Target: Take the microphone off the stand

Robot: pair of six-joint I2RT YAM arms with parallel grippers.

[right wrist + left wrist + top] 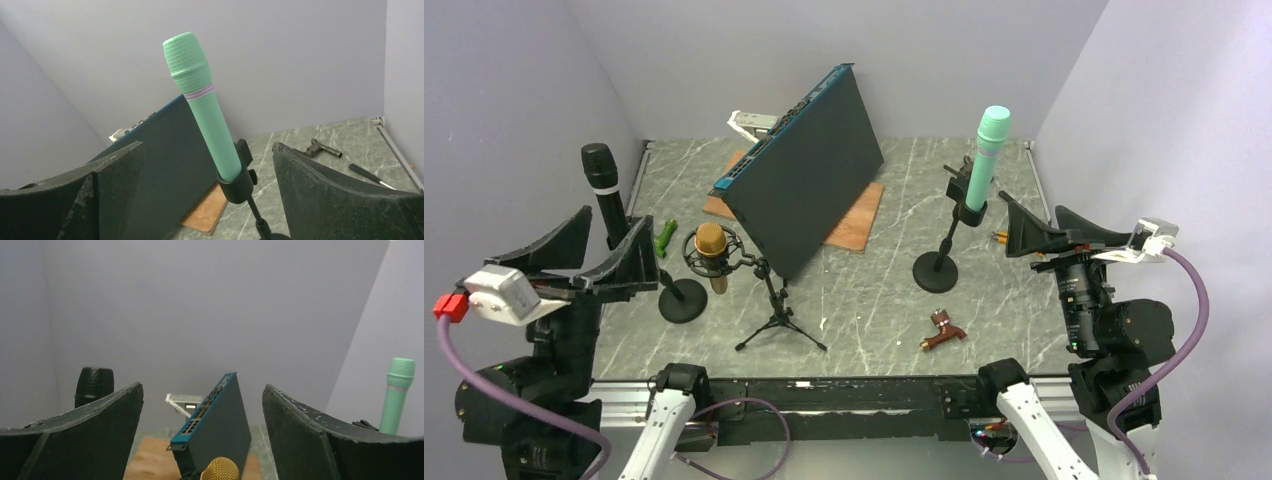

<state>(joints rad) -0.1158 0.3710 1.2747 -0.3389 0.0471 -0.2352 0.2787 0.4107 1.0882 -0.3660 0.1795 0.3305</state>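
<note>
Grey-green marbled stone covered the tabletop (874, 300), closed in by plain pale lilac walls (724, 60) on three sides. Right of centre, a mint-green microphone (984, 160) stood tilted in the clip of a black round-based stand (944, 245). The right gripper (1032, 215) hung near it at the right edge, jaws wide apart and holding nothing. At the left edge, the left gripper (612, 228) was also spread, close to a black microphone (602, 175). A dark panel (809, 180) leaned at centre on a wooden board (859, 225).

Both end effectors (202, 386) (208, 145) wide open
</note>
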